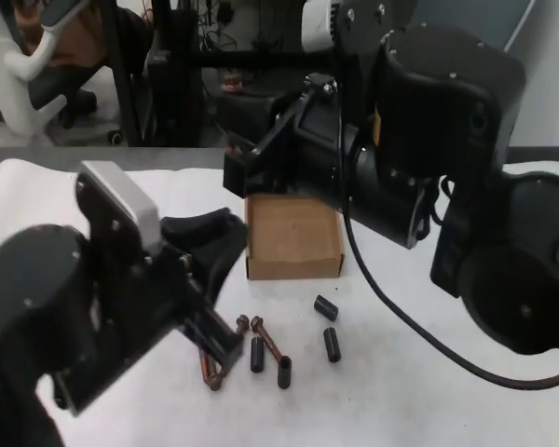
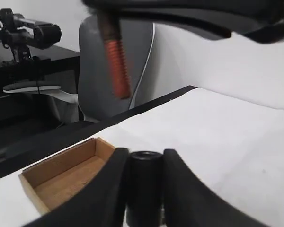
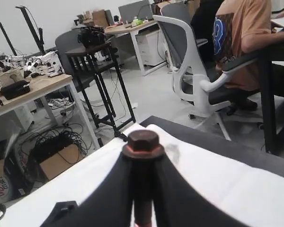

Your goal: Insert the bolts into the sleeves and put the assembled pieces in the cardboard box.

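**Two parts in hand: bolt above sleeve, axes not yet matched**

High view: a shallow brown cardboard box [image 1: 293,237] sits mid-way across the white-covered desk [image 1: 429,372]. Nearer the camera lie loose rusty bolts [image 1: 268,337] and loose black sleeves [image 1: 332,345], apart from the box.

Left wrist view: the left end effector [image 2: 144,158] pinches a black cylindrical sleeve [image 2: 144,189]. Its long axis runs along the fingers and its open end faces the bolt. Above hangs a copper-coloured threaded bolt [image 2: 117,66], thread end down, carried by the right end effector [image 2: 189,16]. The bolt leans slightly, sits off to one side of the bore and is well clear of it.

Right wrist view: the fingers are pressed onto the shank, with the hex head [image 3: 141,142] toward the camera.

Judgement: the tip must come over the bore and the two axes must line up before any push.
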Robot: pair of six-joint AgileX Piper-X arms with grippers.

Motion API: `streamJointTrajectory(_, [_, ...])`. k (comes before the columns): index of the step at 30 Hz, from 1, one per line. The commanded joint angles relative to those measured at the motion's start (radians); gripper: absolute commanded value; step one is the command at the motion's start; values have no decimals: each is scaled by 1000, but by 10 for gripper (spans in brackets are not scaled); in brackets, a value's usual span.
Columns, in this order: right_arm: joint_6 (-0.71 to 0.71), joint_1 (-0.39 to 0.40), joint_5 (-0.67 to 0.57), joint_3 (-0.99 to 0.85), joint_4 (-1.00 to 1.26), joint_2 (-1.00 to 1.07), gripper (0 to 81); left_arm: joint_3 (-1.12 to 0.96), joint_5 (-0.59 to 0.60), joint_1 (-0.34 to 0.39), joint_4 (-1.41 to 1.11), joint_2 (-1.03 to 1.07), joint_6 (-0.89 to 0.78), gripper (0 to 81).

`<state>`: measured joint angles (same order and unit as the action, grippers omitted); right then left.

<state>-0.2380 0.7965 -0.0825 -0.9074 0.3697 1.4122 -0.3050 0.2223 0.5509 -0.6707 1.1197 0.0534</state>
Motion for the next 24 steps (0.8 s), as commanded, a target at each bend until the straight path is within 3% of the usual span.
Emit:
streamJointTrajectory(1, [24,3,-12,-2,40,0,0,0,-69,46,-89,35,7,17])
streamJointTrajectory(9, [52,3,-12,2,40,0,0,0,-293,49,-191,49,7,17])
streamJointTrajectory(24, [50,3,-14,6,39,22,0,-2,-235,54,-197,49,-47,17])
